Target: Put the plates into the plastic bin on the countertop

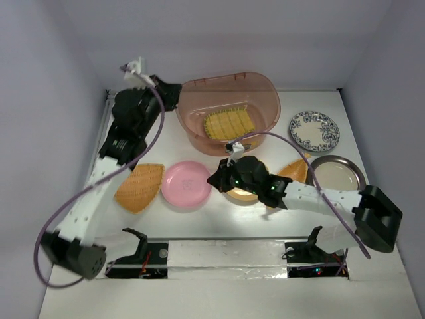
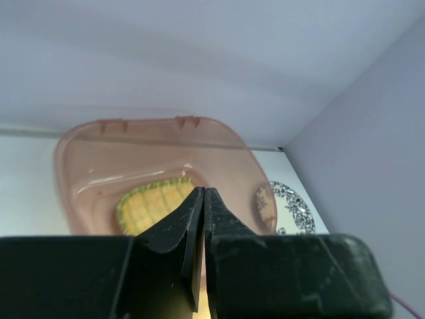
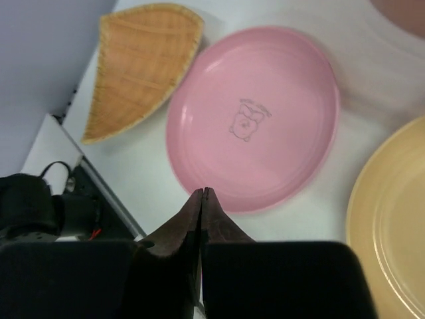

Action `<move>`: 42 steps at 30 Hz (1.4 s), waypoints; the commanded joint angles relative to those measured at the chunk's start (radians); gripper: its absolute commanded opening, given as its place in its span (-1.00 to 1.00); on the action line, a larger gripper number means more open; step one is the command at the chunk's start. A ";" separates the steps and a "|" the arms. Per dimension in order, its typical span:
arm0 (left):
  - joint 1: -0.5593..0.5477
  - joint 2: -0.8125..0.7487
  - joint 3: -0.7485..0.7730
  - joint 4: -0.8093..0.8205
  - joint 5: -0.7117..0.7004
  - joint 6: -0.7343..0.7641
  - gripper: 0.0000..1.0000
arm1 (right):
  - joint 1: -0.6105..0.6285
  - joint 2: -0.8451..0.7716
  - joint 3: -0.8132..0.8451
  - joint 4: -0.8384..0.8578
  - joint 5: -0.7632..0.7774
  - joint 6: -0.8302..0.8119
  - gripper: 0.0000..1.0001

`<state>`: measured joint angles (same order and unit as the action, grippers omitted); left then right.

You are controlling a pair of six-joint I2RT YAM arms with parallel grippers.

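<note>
Left claw (image 2: 204,191) and right claw (image 3: 202,191) together, empty; leaf-shaped plate (image 1: 228,123) in plastic bin (image 1: 263,89), long axis seemingly left-right.

The right arm (image 1: 312,197) covers most of the yellow plate (image 1: 240,195) and part of one leaf-shaped plate (image 1: 296,171). In the left wrist view, the left tool (image 2: 204,191) hides the floral plate (image 2: 293,207) below its middle. The print on the pink plate (image 3: 252,119) is too small to read.

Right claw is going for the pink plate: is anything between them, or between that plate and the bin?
Nothing visible. The shut right claw is right at the edge of the round pink plate, and only bare white countertop lies between that plate and the translucent pinkish plastic bin.
</note>
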<state>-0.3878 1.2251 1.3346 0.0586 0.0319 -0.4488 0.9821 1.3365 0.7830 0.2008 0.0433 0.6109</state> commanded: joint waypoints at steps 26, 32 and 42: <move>0.001 -0.662 -0.589 -0.167 -0.162 0.147 -0.53 | 0.018 0.428 0.185 -0.138 0.306 0.303 -0.41; 0.001 -0.694 -0.591 -0.166 -0.165 0.154 -0.47 | 0.018 0.325 0.157 -0.233 0.404 0.300 -0.84; 0.038 -0.717 -0.592 -0.163 -0.170 0.150 -0.45 | 0.027 -0.046 0.120 -0.314 0.385 0.191 -1.00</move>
<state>-0.3740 0.5201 0.7437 -0.1493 -0.1360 -0.3103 0.9974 1.3777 0.8940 -0.1284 0.4107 0.8463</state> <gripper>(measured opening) 0.273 0.100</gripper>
